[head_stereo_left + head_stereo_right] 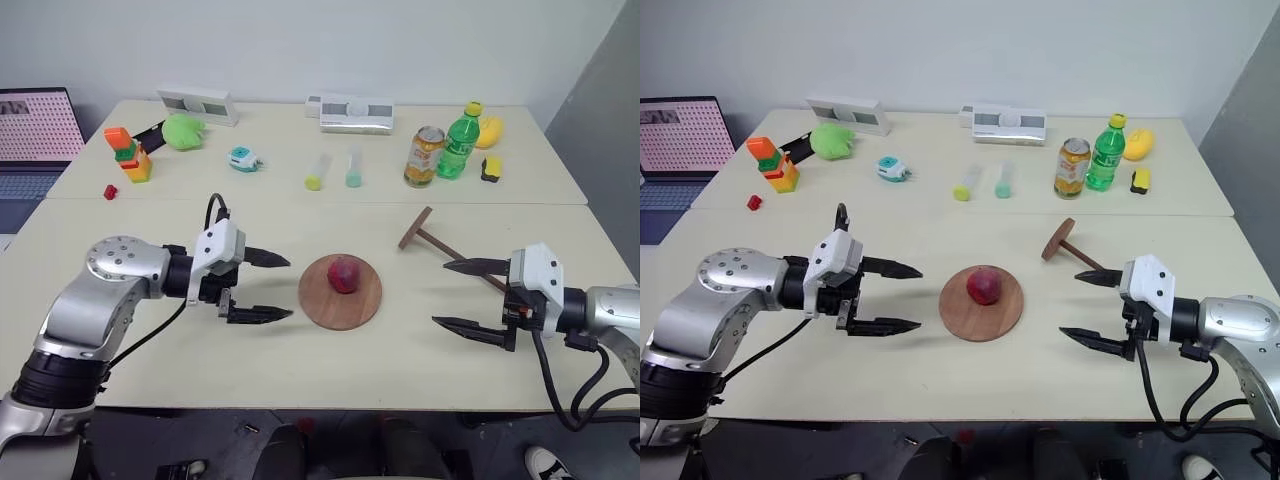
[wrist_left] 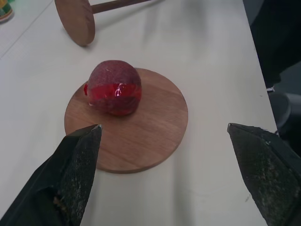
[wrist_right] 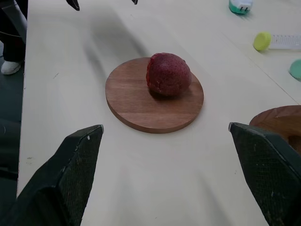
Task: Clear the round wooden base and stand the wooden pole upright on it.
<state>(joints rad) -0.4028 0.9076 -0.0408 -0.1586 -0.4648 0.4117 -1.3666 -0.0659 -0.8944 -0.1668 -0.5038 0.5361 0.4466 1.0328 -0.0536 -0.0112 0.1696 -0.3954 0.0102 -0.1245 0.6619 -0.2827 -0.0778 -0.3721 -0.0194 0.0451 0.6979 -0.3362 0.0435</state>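
Both hands up off the surface (image 1: 150,350), holding nothing. Left hand (image 1: 262,286) spread wide, fingers aimed sideways at the round wooden base (image 1: 340,291). Right hand (image 1: 472,296) spread wide too, aimed back across toward the same base.

Base flat on the surface, in the middle between the two hands, a short way past the left fingertips. Red apple (image 1: 345,273) sitting on top of it, a bit off the centre, hiding the middle of the disc. Needs to come off first, most likely.

Left hand nearer to the apple and pointing almost straight at it. Probably the better one for picking it off.

Wooden pole (image 1: 450,252) lying down on the surface, just beside the right hand, on the far side of it. Long way of the pole running slantwise: round disc end tipped up, farther from the right hand and closer to the base, thin end passing behind the upper right finger. Right hand much nearer to the pole, so likely the one for standing it up later.
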